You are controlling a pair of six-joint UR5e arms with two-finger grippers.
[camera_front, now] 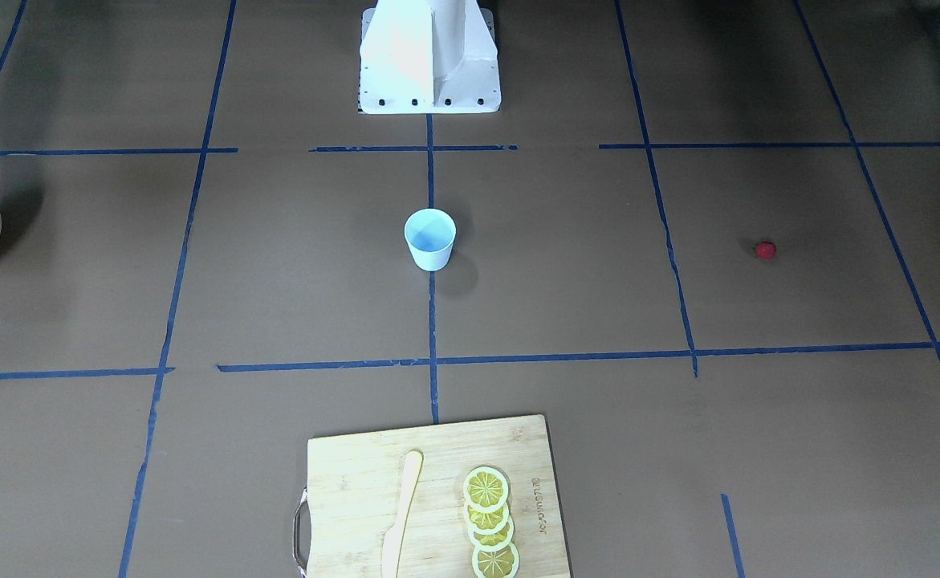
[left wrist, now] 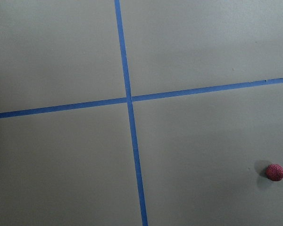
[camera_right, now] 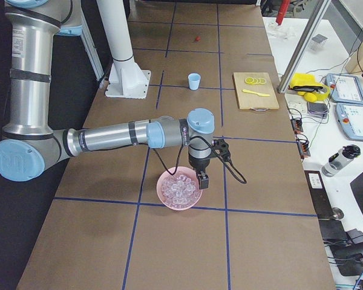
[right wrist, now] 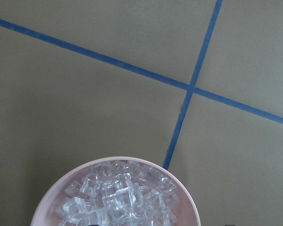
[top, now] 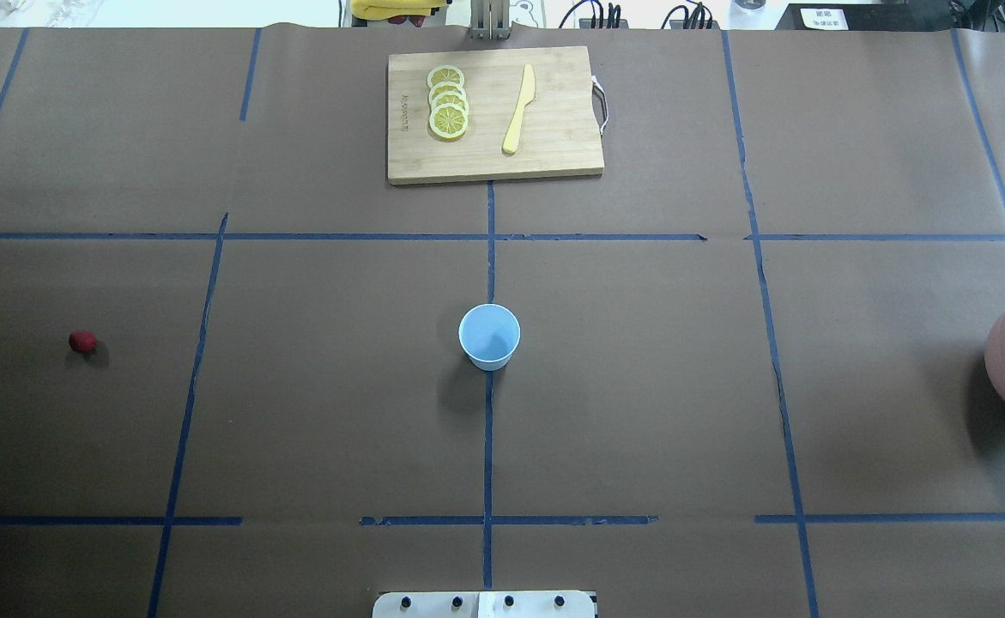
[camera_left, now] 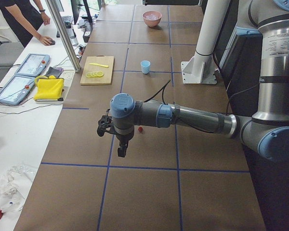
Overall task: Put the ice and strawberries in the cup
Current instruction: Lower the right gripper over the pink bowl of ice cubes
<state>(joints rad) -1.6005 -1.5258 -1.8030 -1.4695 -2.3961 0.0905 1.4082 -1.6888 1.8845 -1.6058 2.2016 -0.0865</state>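
- At the bottom centre of the overhead view, the white base plate sits on the brown bench. The bench is crossed by blue tape lines.
- In the middle of the left-side view, the left hand hangs pointing down above the bench. The strawberry lies just to its right in that frame. I cannot tell how wide this hand stands.
- The left wrist view shows the strawberry at the lower right of the frame. It lies alone on the paper with nothing touching it.
- In the middle of the right-side view, the right hand hangs over the upper right rim of the pink bowl. It is wide open.
- The right wrist view shows the bowl at the bottom edge, heaped with the ice.
- The cup stands upright at the centre of the overhead frame, on the middle tape line. Its inside shows only pale blue.
- In that view the strawberry is at the far left at mid-height, and the bowl is cut off by the right edge. Both are well apart from the cup.
- Farthest, at the top centre, lies the cutting board. It carries overlapping lemon slices, with a yellow knife beside them.
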